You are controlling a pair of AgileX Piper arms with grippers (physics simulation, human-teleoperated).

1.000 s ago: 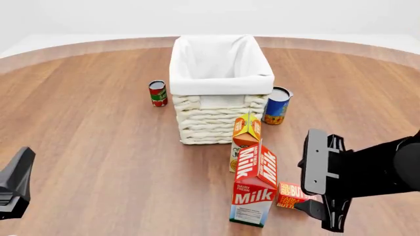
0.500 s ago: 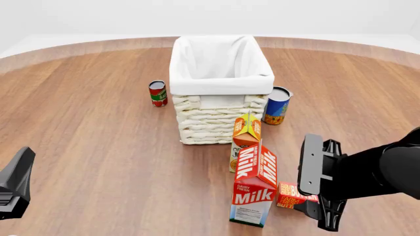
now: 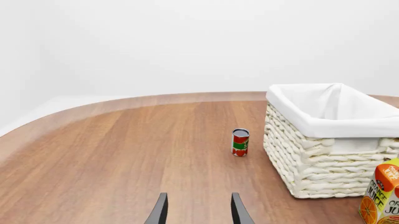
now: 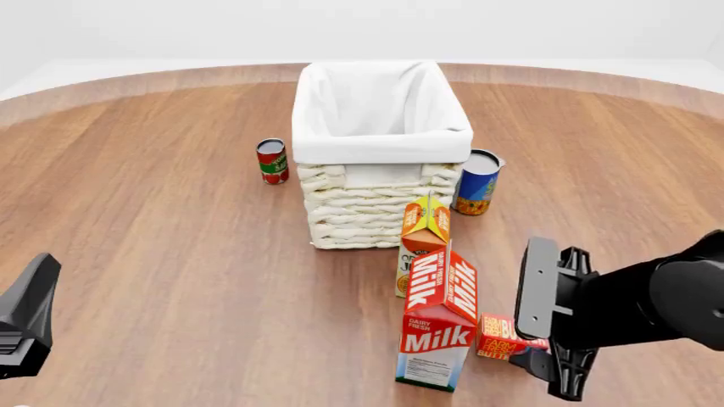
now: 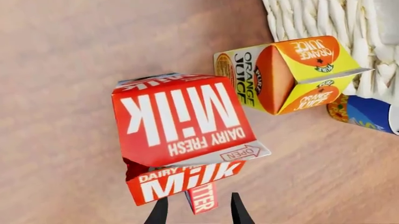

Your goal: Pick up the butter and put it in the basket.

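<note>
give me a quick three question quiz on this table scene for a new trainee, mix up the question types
1. True or false: the butter already lies inside the basket.
2. Which carton stands right beside the butter? A) milk carton B) juice carton C) neither
3. Fill in: the right gripper hangs over the butter with its fingers ____.

Key
1. False; it sits on the table, outside the basket.
2. A
3. open, not yet closed on the box.
</note>
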